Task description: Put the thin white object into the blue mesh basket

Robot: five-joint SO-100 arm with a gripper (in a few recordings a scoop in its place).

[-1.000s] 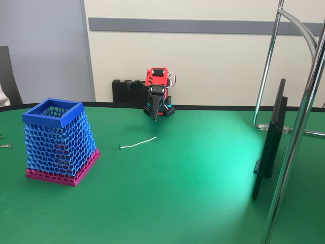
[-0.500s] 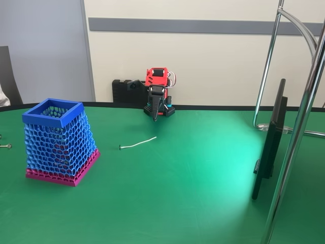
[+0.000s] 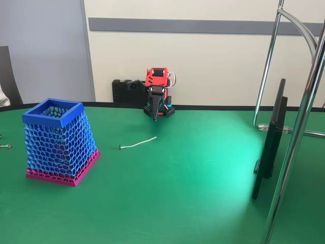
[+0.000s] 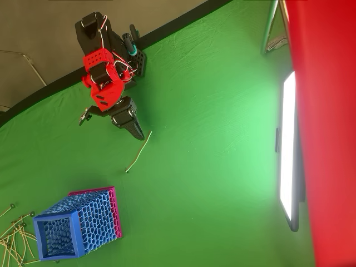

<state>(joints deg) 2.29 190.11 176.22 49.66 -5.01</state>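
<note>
At the far left of the overhead view you'll see a bundle of thin pale strands [image 4: 12, 236] cut off by the picture edge, too tangled to count, just left of the one blue mesh basket [image 4: 78, 231]. Right of the basket, and apart from it, the single thin white object [image 3: 138, 144] lies flat on the green table [image 3: 193, 183]. Beyond its right end you have the gripper [image 3: 155, 116] pointing down with its fingers drawn to a narrow point, holding nothing.

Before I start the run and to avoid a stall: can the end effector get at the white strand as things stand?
Probably yes. The strand lies alone on open green table, just ahead of the end effector, with the basket well off to the side.
</note>
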